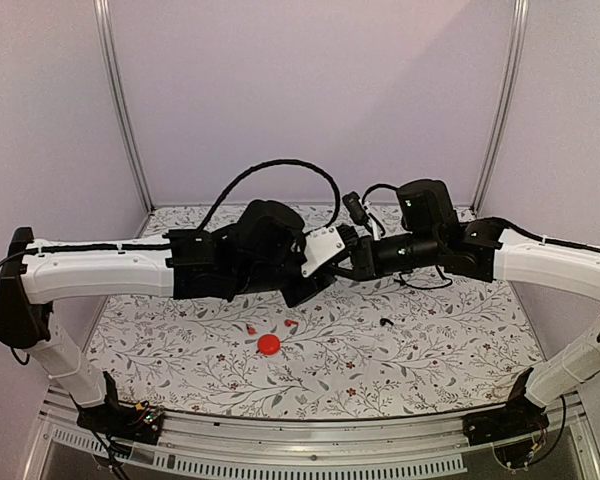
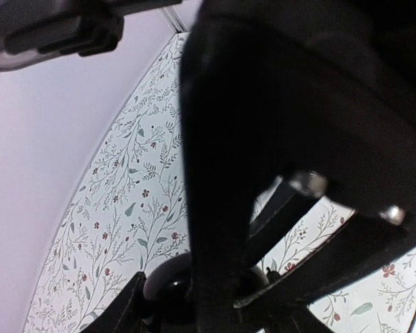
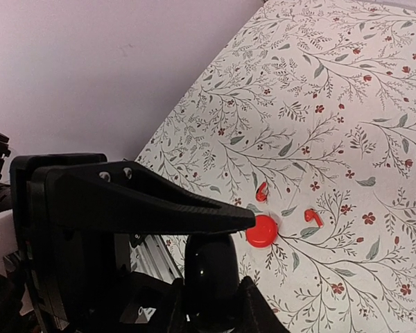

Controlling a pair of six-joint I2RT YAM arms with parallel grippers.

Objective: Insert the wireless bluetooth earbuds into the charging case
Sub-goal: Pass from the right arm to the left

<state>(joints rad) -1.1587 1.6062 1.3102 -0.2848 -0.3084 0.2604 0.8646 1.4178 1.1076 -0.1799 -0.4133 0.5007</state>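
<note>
Mid-air over the far-centre of the table (image 1: 430, 340), the two claws meet. The left gripper is pinching a glossy black case (image 3: 208, 267). The right gripper is hard up against it, but I can't tell how its jaws stand or whether they touch the case.

This reads as a two-handed regrip or opening of the case. To do it well:
- keep the left clamp steady
- have the right take the opposite rim squarely
- don't twist
- keep the case level

Both red buds lie flat on the table at near-centre, just far of the red round case (image 1: 269, 344).
- **left red earbud (image 1: 251, 328):** long axis runs far-left to near-right, in line with that case.
- **right red earbud (image 1: 290, 323):** long axis runs roughly left-right.
- **Tip end:** too small to tell on either.

A small black piece (image 1: 385, 322) lies apart to the right, probably another bud.
</note>
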